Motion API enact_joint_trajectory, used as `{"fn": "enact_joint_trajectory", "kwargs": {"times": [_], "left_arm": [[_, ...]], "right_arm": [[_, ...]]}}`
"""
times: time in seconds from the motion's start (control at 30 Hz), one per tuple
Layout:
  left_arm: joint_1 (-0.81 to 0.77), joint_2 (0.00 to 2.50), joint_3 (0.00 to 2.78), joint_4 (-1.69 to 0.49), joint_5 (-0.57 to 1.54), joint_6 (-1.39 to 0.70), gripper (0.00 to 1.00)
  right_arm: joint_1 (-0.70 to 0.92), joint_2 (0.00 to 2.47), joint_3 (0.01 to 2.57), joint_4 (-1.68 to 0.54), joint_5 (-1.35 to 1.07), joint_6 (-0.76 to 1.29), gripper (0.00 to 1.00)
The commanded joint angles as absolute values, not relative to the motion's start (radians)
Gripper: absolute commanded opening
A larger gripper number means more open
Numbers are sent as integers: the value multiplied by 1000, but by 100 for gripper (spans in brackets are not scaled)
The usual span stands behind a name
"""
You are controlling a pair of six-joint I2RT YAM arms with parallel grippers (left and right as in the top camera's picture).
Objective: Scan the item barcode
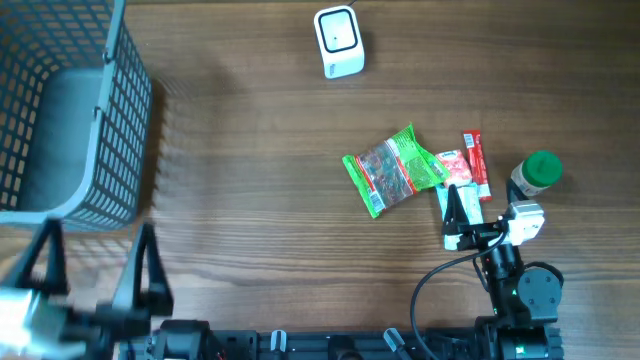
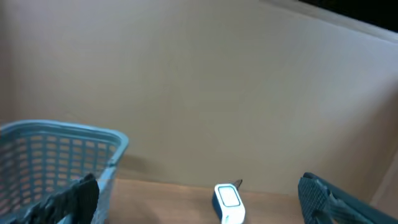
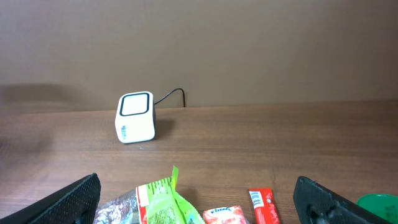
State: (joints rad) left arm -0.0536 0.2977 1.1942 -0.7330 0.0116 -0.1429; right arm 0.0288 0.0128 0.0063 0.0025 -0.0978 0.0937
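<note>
- Left tool (image 1: 95, 268): hanging raised over the bench's (image 1: 250, 210) front-left corner, jaws spreading wide, gripping nothing.
- Right tool (image 1: 460, 212): sitting low and level, jaws gaping fully, empty.
- Green snack packet (image 1: 392, 170): lying just ahead of the right tool.
- Scanner (image 1: 338, 41): standing at the far edge.
- Blue basket (image 1: 80, 130): occupying the left side.
- Wood-grain bench; plain wall (image 3: 249, 50) running behind.

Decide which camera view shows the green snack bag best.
The overhead view: the whole green snack bag lies in plain sight, with nothing covering it. The right wrist view catches only its upper part at the bottom edge. The left wrist view does not show it.
</note>
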Motion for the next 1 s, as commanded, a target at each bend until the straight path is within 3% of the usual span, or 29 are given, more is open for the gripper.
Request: {"fn": "enact_joint_trajectory", "kwargs": {"times": [0.0, 0.1, 0.23, 0.3, 0.4, 0.5, 0.6, 0.83, 0.97], "left_arm": [[-34, 207, 1171, -878, -39, -131, 100], [-19, 147, 1107, -1030, -75, -130, 100], [30, 47, 907, -938, -78, -139, 100], [38, 4, 784, -759, -40, -138, 100], [38, 4, 610, -311, 97, -138, 100], [38, 4, 352, 263, 221, -152, 100], [38, 4, 191, 417, 220, -195, 100], [38, 4, 7, 354, 177, -195, 100], [38, 4, 6, 52, 89, -194, 100]], "right_arm": [[24, 5, 5, 6, -114, 112, 100], [24, 5, 5, 6, -114, 112, 100], [24, 5, 5, 6, -114, 111, 100], [24, 5, 5, 6, -114, 111, 100], [24, 5, 5, 6, -114, 112, 100], [24, 5, 5, 6, -114, 111, 100], [24, 5, 5, 6, -114, 112, 100], [24, 5, 5, 6, -114, 111, 100], [24, 5, 5, 6, -114, 112, 100]]}}
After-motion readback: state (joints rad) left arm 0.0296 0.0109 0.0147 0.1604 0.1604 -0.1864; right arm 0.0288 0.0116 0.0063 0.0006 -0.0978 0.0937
